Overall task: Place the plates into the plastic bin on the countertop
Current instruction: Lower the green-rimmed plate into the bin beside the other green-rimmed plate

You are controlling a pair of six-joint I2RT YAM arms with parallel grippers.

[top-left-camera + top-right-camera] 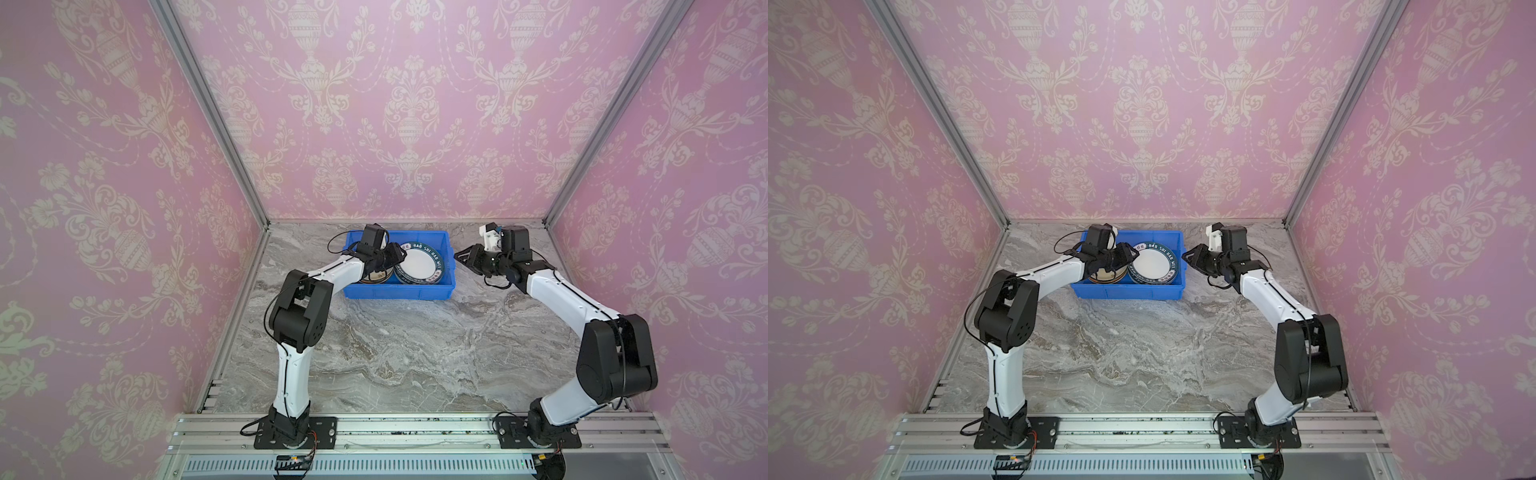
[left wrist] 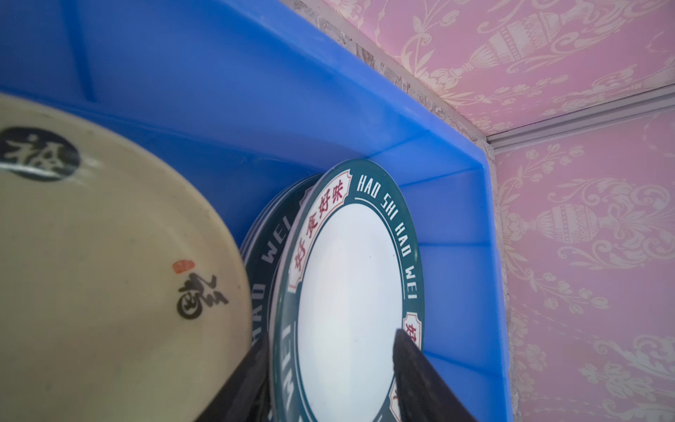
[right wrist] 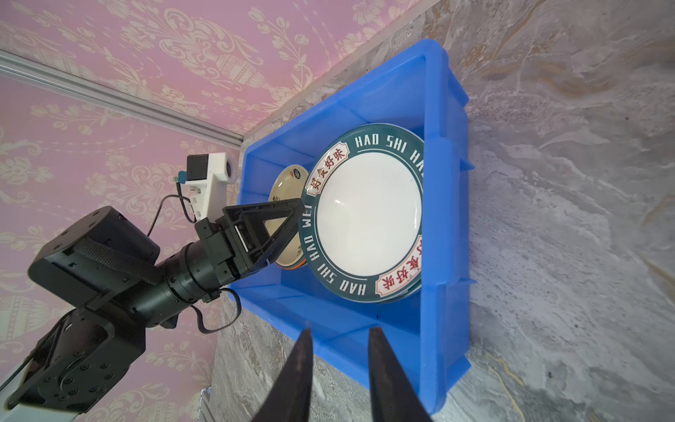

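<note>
Glossy round plates (image 1: 417, 266), blue plastic bin (image 1: 399, 293), veined marble countertop (image 1: 415, 353)

The blue bin (image 1: 399, 291) is nearly filled by two stacks set side by side, lettered plates (image 1: 417, 266) on the right and cream plates (image 2: 91, 255) on the left. Only a thin strip of floor is left free along its far side. Access from above to the left half is blocked by the left gripper (image 2: 327, 341), its jaws parted over the stacks' meeting rims. The right gripper (image 3: 341, 330) is held just beside the bin's right end. Free passage is offered by the wide surface (image 1: 415, 357) in front. Little room is left behind, before the pink wall (image 1: 415, 124).
</note>
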